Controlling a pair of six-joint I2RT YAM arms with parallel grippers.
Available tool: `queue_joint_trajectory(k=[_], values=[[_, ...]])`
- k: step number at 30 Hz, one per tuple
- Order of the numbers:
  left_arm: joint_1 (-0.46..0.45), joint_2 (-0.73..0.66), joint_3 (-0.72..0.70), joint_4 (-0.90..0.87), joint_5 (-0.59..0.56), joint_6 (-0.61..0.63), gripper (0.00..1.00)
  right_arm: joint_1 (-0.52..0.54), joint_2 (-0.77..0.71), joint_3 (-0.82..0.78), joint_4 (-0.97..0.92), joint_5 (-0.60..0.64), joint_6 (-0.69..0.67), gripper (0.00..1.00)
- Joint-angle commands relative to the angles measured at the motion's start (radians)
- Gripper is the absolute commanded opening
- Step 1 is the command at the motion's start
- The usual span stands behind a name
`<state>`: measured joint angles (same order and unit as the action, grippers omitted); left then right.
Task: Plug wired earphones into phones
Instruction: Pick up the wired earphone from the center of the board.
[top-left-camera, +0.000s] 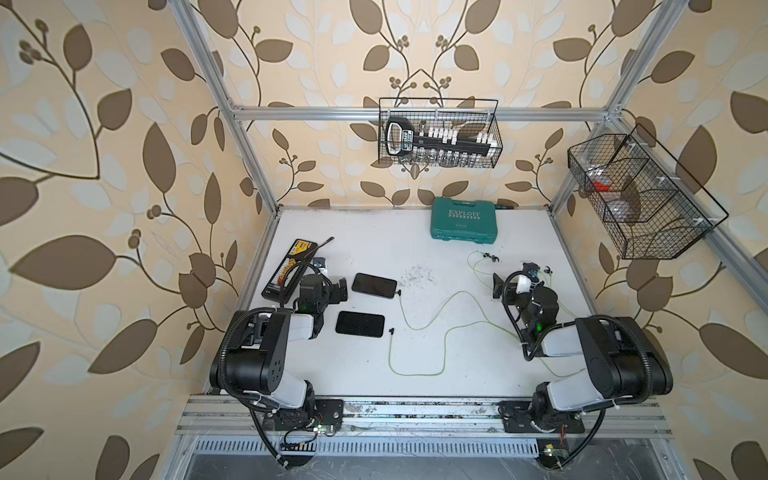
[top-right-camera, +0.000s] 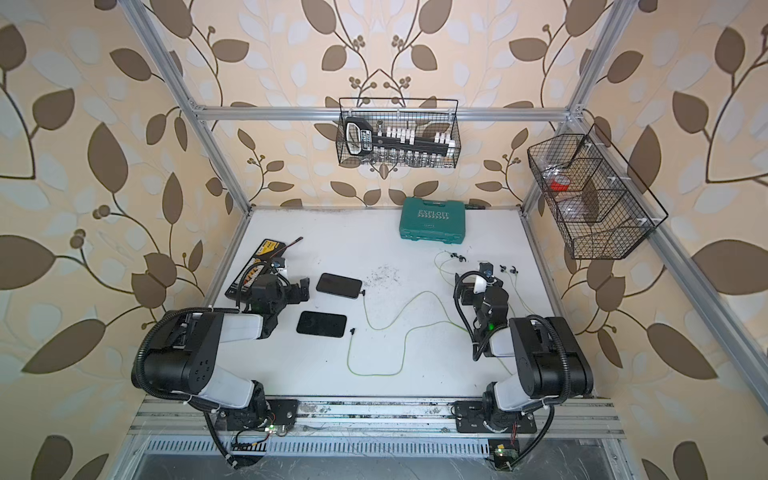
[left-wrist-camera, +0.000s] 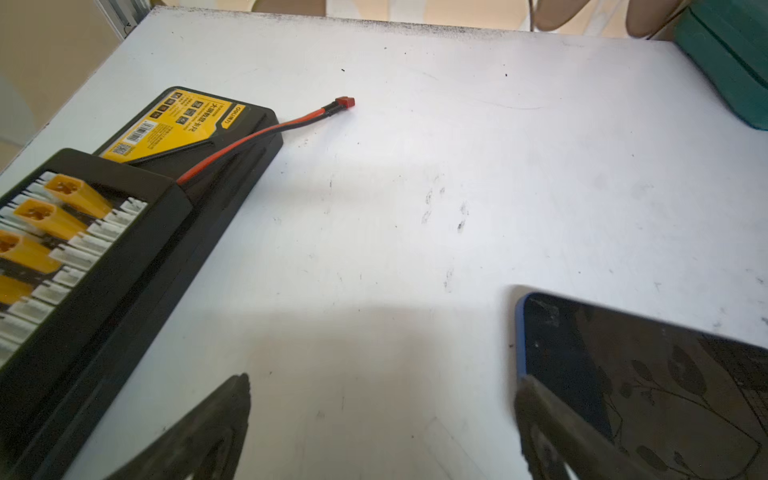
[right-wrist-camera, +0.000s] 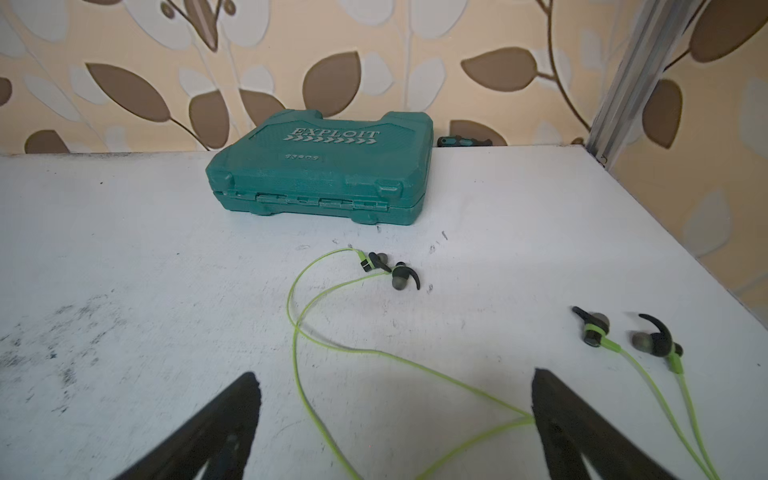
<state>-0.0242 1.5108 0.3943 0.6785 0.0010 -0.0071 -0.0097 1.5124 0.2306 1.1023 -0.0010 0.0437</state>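
Note:
Two black phones lie on the white table in both top views: a glossy phone (top-left-camera: 374, 285) (top-right-camera: 338, 285) and, nearer the front, a matte phone (top-left-camera: 360, 324) (top-right-camera: 321, 324). A small black plug (top-left-camera: 399, 292) sits at the glossy phone's right end and another plug (top-left-camera: 391, 331) just off the matte one's; whether either is inserted I cannot tell. Yellow-green earphone cables (top-left-camera: 432, 316) (right-wrist-camera: 299, 353) snake right to the earbuds (right-wrist-camera: 390, 270) (right-wrist-camera: 623, 336). My left gripper (top-left-camera: 330, 282) (left-wrist-camera: 382, 378) is open beside the glossy phone (left-wrist-camera: 623, 374). My right gripper (top-left-camera: 518, 276) (right-wrist-camera: 395, 374) is open over the cable.
A long black case (top-left-camera: 286, 270) (left-wrist-camera: 104, 232) with orange connectors and a red-tipped lead (left-wrist-camera: 344, 102) lies left of my left gripper. A teal tool case (top-left-camera: 464, 224) (right-wrist-camera: 320, 174) stands at the back. Wire baskets (top-left-camera: 440, 133) (top-left-camera: 640, 195) hang on the frame.

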Motion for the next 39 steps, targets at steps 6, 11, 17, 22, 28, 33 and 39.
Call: queue_joint_trajectory(k=[6,11,17,22,28,33,39], values=[[0.007,-0.012,0.002,0.044,0.016,0.027,0.99,-0.003,-0.006,0.021,0.003,-0.016,-0.004,1.00],[0.007,-0.014,0.003,0.044,0.016,0.025,0.99,-0.003,-0.006,0.021,0.004,-0.015,-0.004,1.00],[0.007,-0.014,0.001,0.044,0.016,0.026,0.99,-0.003,-0.006,0.021,0.005,-0.015,-0.004,1.00],[0.007,-0.014,0.000,0.044,0.015,0.025,0.99,-0.004,-0.007,0.022,0.004,-0.015,-0.004,1.00],[0.007,-0.015,0.001,0.045,0.016,0.026,0.99,-0.003,-0.011,0.017,0.009,-0.016,-0.005,1.00],[0.006,-0.162,0.135,-0.295,-0.030,-0.032,0.99,0.080,-0.169,0.105,-0.264,0.060,-0.059,1.00],[0.006,-0.547,0.153,-0.507,-0.014,-0.262,0.99,0.123,-0.529,0.183,-0.573,0.113,0.122,1.00]])
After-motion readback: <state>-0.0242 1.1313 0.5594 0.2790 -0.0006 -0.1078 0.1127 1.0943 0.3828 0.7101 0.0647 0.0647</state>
